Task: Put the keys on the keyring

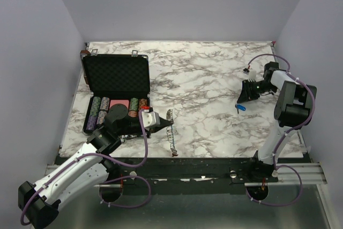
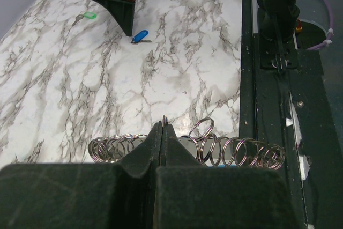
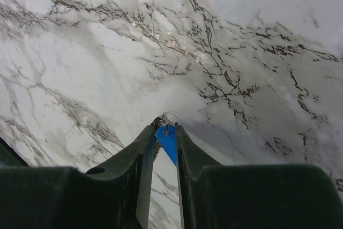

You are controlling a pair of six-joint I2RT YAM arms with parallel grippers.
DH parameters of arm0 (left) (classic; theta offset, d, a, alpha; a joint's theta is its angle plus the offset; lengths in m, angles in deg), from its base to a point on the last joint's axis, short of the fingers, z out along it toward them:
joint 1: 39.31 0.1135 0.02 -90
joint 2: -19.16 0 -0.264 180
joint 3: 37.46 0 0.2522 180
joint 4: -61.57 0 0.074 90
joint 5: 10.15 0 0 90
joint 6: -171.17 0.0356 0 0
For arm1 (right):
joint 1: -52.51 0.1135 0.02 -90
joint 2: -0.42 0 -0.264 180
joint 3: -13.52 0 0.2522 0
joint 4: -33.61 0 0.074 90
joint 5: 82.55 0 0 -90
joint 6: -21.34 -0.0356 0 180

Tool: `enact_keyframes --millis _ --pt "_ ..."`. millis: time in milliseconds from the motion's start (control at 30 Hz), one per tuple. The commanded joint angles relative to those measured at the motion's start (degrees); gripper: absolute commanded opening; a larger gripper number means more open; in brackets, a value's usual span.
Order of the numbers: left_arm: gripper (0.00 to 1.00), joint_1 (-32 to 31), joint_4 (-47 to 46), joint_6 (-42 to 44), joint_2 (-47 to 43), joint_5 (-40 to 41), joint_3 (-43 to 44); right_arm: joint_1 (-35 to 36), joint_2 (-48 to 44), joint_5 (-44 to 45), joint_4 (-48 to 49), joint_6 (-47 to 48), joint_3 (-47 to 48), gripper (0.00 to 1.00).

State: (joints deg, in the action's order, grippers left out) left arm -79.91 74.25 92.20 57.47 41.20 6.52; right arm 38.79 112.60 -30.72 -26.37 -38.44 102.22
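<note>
The keyring [image 2: 225, 151] is a chain of small metal rings held up above the marble near the front edge, also visible in the top view [image 1: 172, 142]. My left gripper [image 2: 162, 126] is shut on one ring of it, which stands up between the fingertips. Far to the right, my right gripper [image 3: 165, 128] is part open around the blue key [image 3: 168, 142], its tips down at the table. From above the blue key [image 1: 240, 107] pokes out below that gripper [image 1: 243, 102]. In the left wrist view a green key [image 2: 88, 16] lies just beyond the right gripper [image 2: 127, 29] and the blue key [image 2: 140, 36].
An open black foam-lined case [image 1: 115, 76] stands at the back left, with rows of striped poker chips [image 1: 102, 108] in its lower half, close to my left arm. A black rail [image 1: 214, 162] runs along the table's front edge.
</note>
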Motion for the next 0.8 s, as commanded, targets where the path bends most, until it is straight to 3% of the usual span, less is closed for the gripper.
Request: enact_keyframes --millis 0,767 --pt "0.0 0.2 -1.8 0.8 -0.2 -2.0 1.9 0.6 0.8 1.2 -0.8 -0.2 0.2 0.29" --pt "0.0 0.2 -1.6 0.9 -0.2 -2.0 2.0 1.5 1.2 2.8 -1.2 -0.2 -0.4 0.27"
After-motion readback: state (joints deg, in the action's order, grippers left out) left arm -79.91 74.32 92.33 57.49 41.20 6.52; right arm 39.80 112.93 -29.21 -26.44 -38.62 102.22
